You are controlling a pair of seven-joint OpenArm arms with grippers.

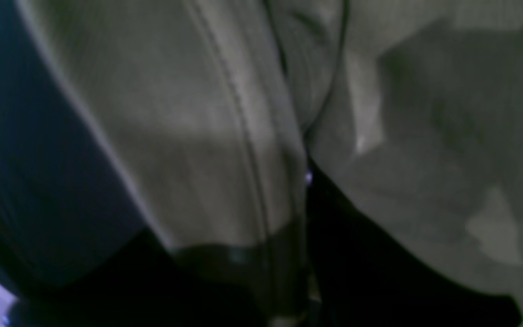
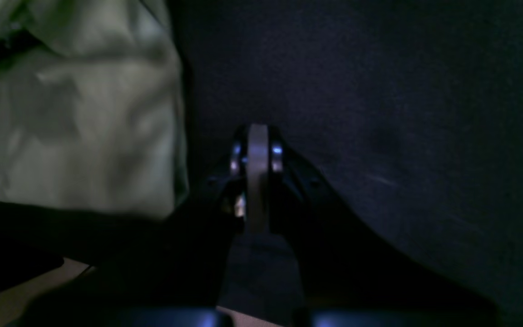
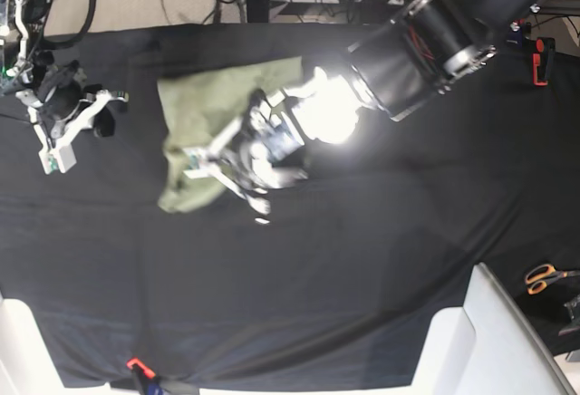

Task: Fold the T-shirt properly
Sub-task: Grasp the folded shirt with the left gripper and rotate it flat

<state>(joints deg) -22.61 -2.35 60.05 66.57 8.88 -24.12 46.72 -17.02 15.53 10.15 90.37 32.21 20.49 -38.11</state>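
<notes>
The pale sage-green T-shirt (image 3: 204, 105) lies bunched on the black table cloth (image 3: 362, 259), left of centre in the base view. My left gripper (image 3: 198, 164) sits at its lower right side. In the left wrist view the T-shirt (image 1: 189, 127) fills the frame, and a hemmed fold runs down between the dark jaws of the left gripper (image 1: 266, 268), which are shut on it. My right gripper (image 3: 54, 155) hovers at the far left, apart from the shirt. The right wrist view shows the right gripper (image 2: 257, 136) shut and empty over the cloth, with the T-shirt (image 2: 80, 127) to its left.
Orange-handled scissors (image 3: 544, 277) lie at the right edge. A white bin (image 3: 489, 341) stands at the bottom right and another white edge (image 3: 14, 350) at the bottom left. A red clamp (image 3: 136, 365) grips the cloth's front edge. Cables and stands crowd the back.
</notes>
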